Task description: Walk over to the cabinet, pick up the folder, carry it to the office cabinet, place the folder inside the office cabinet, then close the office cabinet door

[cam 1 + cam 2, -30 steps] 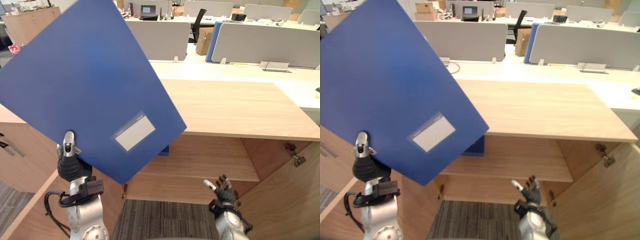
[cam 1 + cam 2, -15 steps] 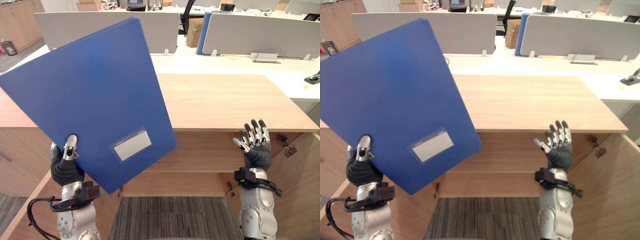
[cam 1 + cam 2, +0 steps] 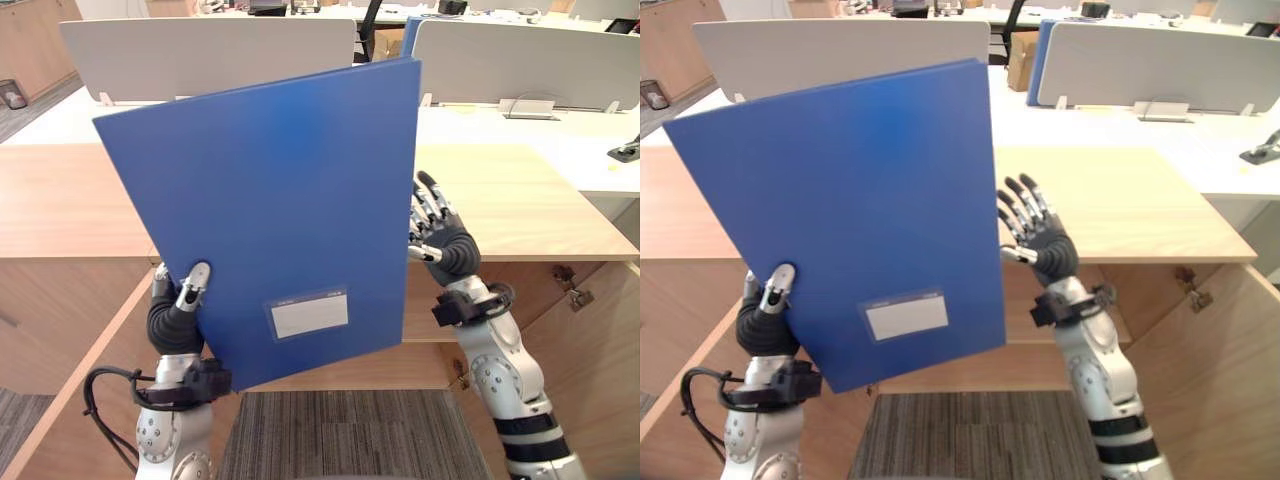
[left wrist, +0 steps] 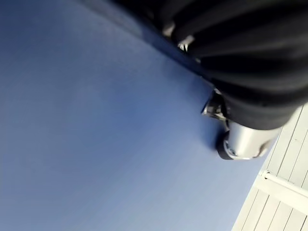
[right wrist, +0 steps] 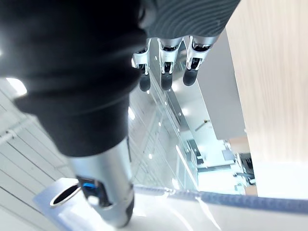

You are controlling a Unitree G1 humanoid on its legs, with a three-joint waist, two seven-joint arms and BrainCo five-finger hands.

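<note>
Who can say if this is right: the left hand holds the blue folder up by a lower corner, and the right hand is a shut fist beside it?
Wrong in one point: the right hand is open, its fingers spread straight beside the folder, as the right eye view shows. The left hand does hold the folder up by a lower corner.

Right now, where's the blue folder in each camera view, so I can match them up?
Left eye view: the blue folder stands upright at the centre.
Right eye view: the same, left of centre.
Left wrist view: its blue cover, seen very close beside the thumb.
Right wrist view: probably the thin blue edge.
Shared landmark: the left hand, whose thumb pinches the folder's lower corner.
</note>
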